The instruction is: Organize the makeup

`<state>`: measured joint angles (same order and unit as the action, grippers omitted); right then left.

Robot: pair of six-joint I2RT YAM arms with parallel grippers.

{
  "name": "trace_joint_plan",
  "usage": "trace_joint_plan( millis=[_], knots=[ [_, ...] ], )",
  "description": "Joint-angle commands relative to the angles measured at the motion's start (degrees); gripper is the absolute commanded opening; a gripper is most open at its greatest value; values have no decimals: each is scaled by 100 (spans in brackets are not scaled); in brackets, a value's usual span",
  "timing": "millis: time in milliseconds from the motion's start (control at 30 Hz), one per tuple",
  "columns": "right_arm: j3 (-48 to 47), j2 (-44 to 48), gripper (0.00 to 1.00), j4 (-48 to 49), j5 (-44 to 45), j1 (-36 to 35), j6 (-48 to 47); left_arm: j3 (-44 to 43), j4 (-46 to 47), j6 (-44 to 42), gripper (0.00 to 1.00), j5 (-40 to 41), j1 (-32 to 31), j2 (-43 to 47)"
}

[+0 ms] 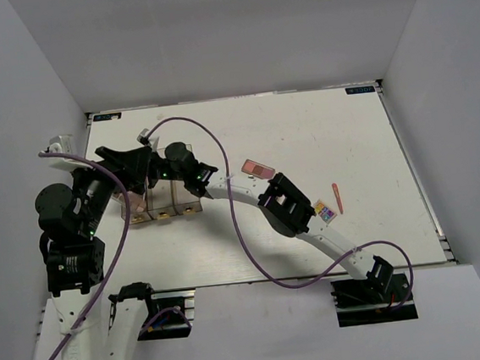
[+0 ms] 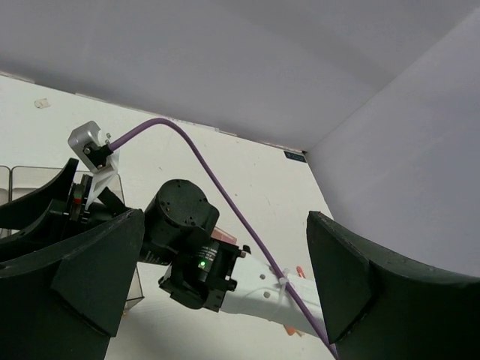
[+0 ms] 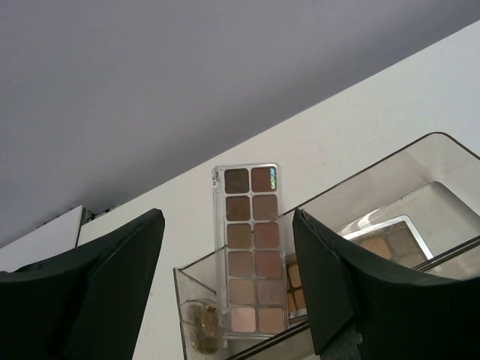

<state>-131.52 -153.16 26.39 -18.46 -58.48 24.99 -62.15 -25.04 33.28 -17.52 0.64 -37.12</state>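
A brown palette (image 3: pixel 253 251) stands upright in an end compartment of the clear box (image 3: pixel 420 161), with a gap to the finger on each side. My right gripper (image 3: pixel 229 217) is open around it, reaching over the box (image 1: pixel 162 206). A second palette (image 3: pixel 382 244) lies in the same compartment. A pink palette (image 1: pixel 258 168), a multicolour palette (image 1: pixel 326 213) and a pink-red pencil (image 1: pixel 337 198) lie loose on the table. My left gripper (image 2: pixel 225 217) is wide open with nothing in it, beside the box's left end (image 1: pixel 96 187), facing the right arm's wrist (image 2: pixel 184 221).
The right arm (image 1: pixel 250 198) stretches across the table from its base (image 1: pixel 374 290), with a purple cable (image 1: pixel 221 160) looping above it. Grey walls stand close behind and on both sides. The table (image 1: pixel 303 123) has a raised rim at the right.
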Motion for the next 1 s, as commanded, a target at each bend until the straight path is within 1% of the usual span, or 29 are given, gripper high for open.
trace_joint_plan(
  millis=[0, 100, 200, 233, 300, 333, 400, 433, 500, 533, 567, 600, 633, 667, 700, 733, 767, 800, 833, 867, 900, 933, 967],
  knots=[
    [74, 234, 76, 428, -202, 29, -100, 10, 175, 153, 98, -76, -3, -5],
    [232, 409, 75, 507, -132, 56, -135, 10, 148, 223, 98, -103, -3, -67],
    [487, 761, 69, 604, -105, 179, -327, 89, 166, 311, 98, -68, -3, -58],
    [548, 962, 64, 604, -105, 292, -389, 167, 218, 337, 98, -76, -3, -58],
    [759, 1173, 59, 595, -114, 415, -600, 256, 297, 425, 98, -102, -3, -41],
    [838, 1418, 52, 508, -140, 512, -671, 334, 393, 451, 98, -103, -3, -58],
    [1101, 1692, 46, 394, -167, 688, -959, 396, 447, 504, 96, -155, -3, -102],
    [1163, 1919, 41, 175, -193, 767, -1074, 414, 491, 513, 95, -199, -3, -128],
    [1321, 2280, 41, -307, -237, 1153, -1468, 458, 526, 522, 91, -234, -3, -268],
    [1348, 2404, 42, -310, -237, 1154, -1628, 458, 535, 531, 91, -261, -3, -269],
    [1349, 2640, 51, -858, -228, 1398, -2003, 502, 587, 557, 84, -296, -3, -330],
    [1357, 2642, 51, -1125, -228, 1470, -2007, 546, 588, 566, 79, -322, -3, -357],
    [1392, 2869, 68, -1415, -159, 1662, -2442, 590, 640, 575, 73, -409, -3, -392],
    [1393, 2967, 74, -2088, -123, 1821, -2734, 651, 649, 601, 67, -445, -3, -409],
    [1375, 3046, 78, -2451, -97, 1892, -2972, 773, 684, 671, 55, -506, -3, -479],
    [1332, 3177, 82, -2898, -27, 2075, -3426, 835, 710, 706, 49, -559, -3, -523],
    [1305, 3231, 82, -3669, 43, 2156, -3614, 949, 711, 793, 44, -655, -55, -576],
    [1305, 3283, 82, -4042, 88, 2383, -3790, 985, 702, 838, 37, -752, -56, -725],
    [1253, 3362, 73, -4411, 201, 2420, -3939, 994, 632, 856, 33, -823, -56, -848],
    [1243, 3381, 65, -4771, 246, 2498, -4228, 986, 553, 865, 30, -963, -56, -980],
    [1261, 3450, 55, -5367, 255, 2691, -4326, 951, 439, 865, 30, -1051, -56, -1251],
    [1304, 3486, 36, -5634, 316, 2753, -4458, 924, 395, 865, 30, -1121, -56, -1375],
    [1340, 3504, 29, -5854, 377, 2815, -4485, 898, 351, 778, 32, -1270, -56, -1498]
  ],
)
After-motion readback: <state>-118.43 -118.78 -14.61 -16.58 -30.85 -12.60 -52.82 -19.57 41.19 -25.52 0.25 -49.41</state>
